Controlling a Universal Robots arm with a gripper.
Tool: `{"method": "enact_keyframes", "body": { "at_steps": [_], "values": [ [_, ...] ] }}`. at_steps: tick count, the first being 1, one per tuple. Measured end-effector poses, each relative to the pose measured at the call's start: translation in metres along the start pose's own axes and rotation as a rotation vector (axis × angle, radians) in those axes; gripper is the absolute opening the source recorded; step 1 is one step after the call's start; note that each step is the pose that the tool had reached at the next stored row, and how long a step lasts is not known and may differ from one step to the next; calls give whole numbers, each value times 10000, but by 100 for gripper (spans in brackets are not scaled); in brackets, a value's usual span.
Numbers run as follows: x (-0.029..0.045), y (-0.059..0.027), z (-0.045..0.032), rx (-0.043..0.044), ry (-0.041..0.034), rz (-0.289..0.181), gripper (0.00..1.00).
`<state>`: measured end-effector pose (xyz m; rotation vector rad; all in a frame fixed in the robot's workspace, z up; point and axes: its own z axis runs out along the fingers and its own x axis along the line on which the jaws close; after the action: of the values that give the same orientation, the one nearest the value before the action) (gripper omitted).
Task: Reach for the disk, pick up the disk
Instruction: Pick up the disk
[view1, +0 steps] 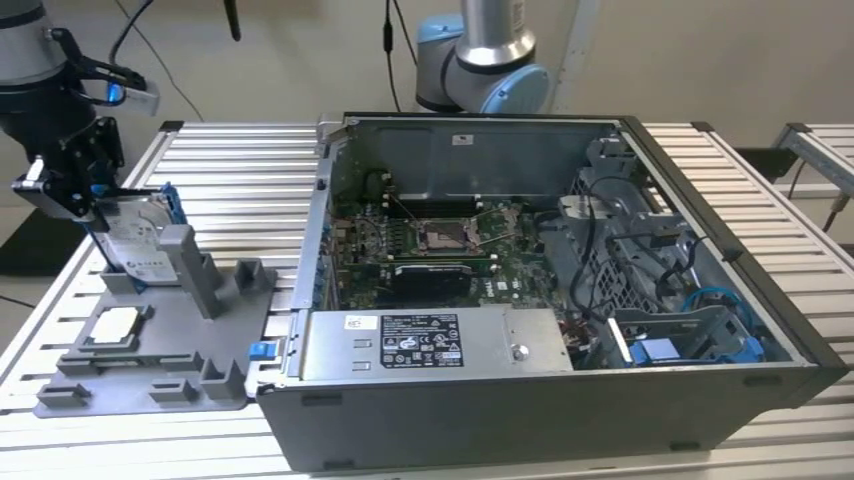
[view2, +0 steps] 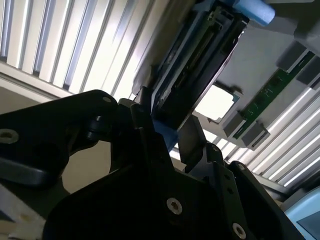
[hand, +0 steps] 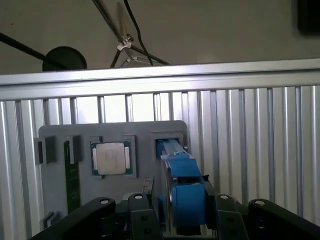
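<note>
Gripper (view1: 91, 200) still open around the disk (view1: 138, 245): from my remote seat I saw it come in over the disk's upper end, at the exterior view's left, above the slatted table (view1: 227, 170). In the second wrist view the black fingers (view2: 145, 107) sat on either flat side of the disk (view2: 195, 65), with its blue frame showing between them. The first wrist view gave me the same position, a finger (hand: 145, 215) on each side of the blue-edged drive (hand: 182, 187).

The disk stood on edge, leaning a little, with its white label facing the exterior camera. Its lower end was down among the posts of the grey fixture (view1: 160, 345); I could not tell whether it had cleared the slot.

On that fixture, nearer the camera than the disk, lay the small square chip (view1: 118, 325) in its own pocket, apart from the drive. A green memory stick (hand: 71, 175) lay in a slot beside the chip (hand: 111, 158) in the first wrist view.

An open computer case (view1: 534, 400) sat just beside the fixture, toward the exterior view's right.
</note>
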<state>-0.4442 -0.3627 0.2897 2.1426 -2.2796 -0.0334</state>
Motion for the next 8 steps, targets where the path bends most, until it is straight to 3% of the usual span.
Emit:
{"method": "enact_keyframes", "body": {
  "at_steps": [8],
  "values": [
    [1, -2, 91, 20, 0, -118, 100]
  ]
}}
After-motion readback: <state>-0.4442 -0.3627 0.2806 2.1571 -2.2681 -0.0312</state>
